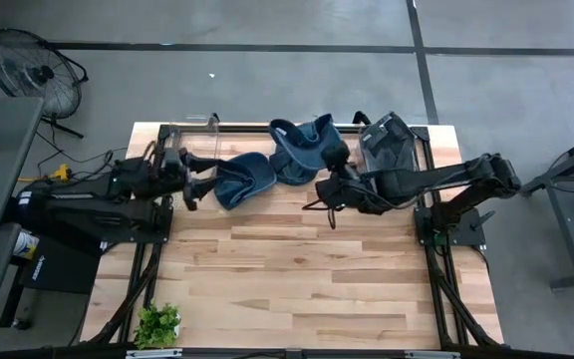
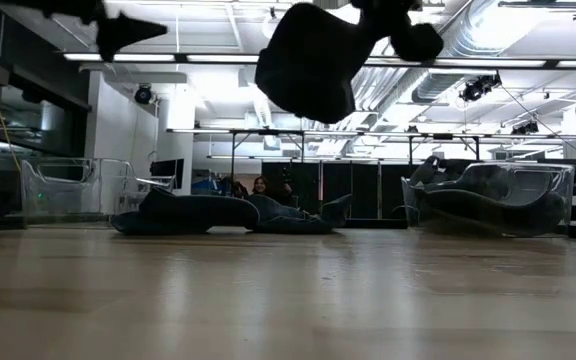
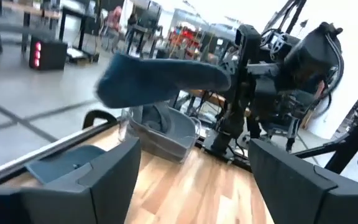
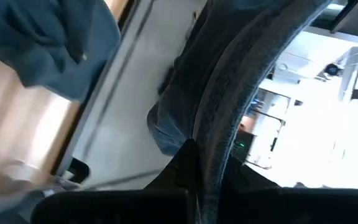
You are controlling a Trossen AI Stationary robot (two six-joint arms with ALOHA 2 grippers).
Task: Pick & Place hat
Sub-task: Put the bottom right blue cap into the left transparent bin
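The left arm [image 1: 98, 189] is raised at the table's left edge, its forearm reaching inward toward the middle. The left gripper [image 1: 189, 184] is held high above a blue hat [image 1: 242, 179] that lies flat on the table [image 1: 297, 279]; in the left wrist view its fingers [image 3: 110, 174] stand wide apart with nothing between them, so the hat is free of it.

Right of that, a second hat [image 1: 302, 150] is off the table. The low view shows it hanging high as a dark shape [image 2: 308, 60], above the hats on the wood [image 2: 218, 215]. The right gripper [image 1: 329, 184] is clamped on its brim; the right wrist view shows denim [image 4: 229, 93] pinched at the fingers.

The right arm [image 1: 446, 179] stretches from its base on the right edge, elbow raised, forearm pointing left. A clear bin [image 1: 392, 145] stands behind it at the table's far right corner.
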